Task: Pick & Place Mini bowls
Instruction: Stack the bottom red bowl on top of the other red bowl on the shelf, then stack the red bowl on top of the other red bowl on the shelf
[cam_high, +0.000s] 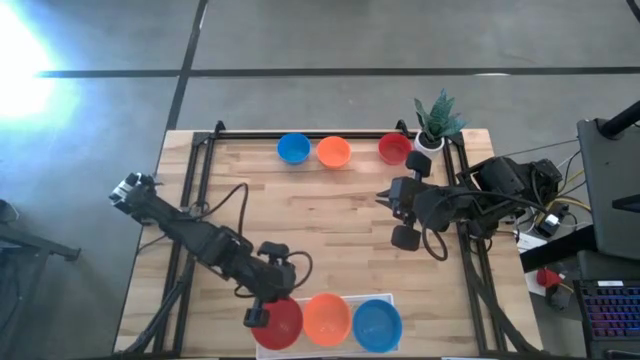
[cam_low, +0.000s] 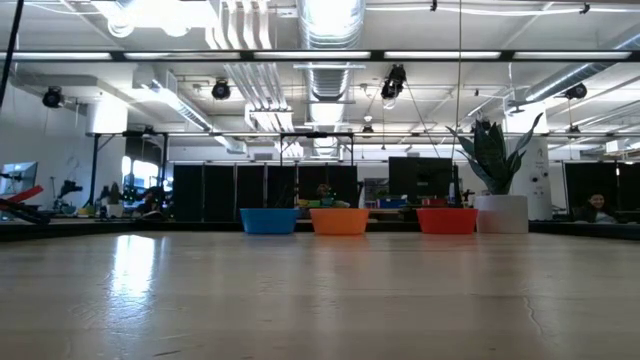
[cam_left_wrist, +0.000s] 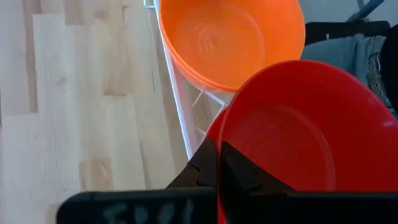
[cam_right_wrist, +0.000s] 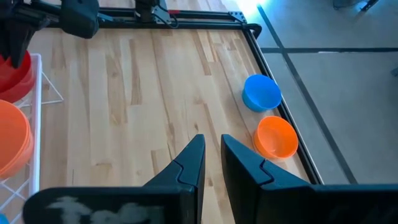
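Three mini bowls stand in a row at the far edge: blue (cam_high: 293, 149), orange (cam_high: 333, 152) and red (cam_high: 394, 149). At the near edge an orange bowl (cam_high: 326, 318) and a blue bowl (cam_high: 377, 324) sit in the white lattice tray (cam_high: 375, 298). My left gripper (cam_high: 258, 318) is shut on another red bowl (cam_high: 285, 325) over the tray's left end. My right gripper (cam_high: 383, 197) hangs over the table's right middle, fingers almost together, holding nothing. My left gripper (cam_left_wrist: 219, 163) pinches the red bowl (cam_left_wrist: 298, 124) by its rim (cam_left_wrist: 217, 138), one finger inside the bowl and one outside. The fingers come from the table's left, slanting down. The bowl hangs over the tray's left wire edge (cam_left_wrist: 185, 118); whether its bottom rests there I cannot tell.
A small white pot with a green plant (cam_high: 435, 125) stands at the far right corner, next to the far red bowl. A black frame (cam_high: 300, 135) borders the table. Bare wood lies between the far row and the tray. Cables and gear sit off the right edge.
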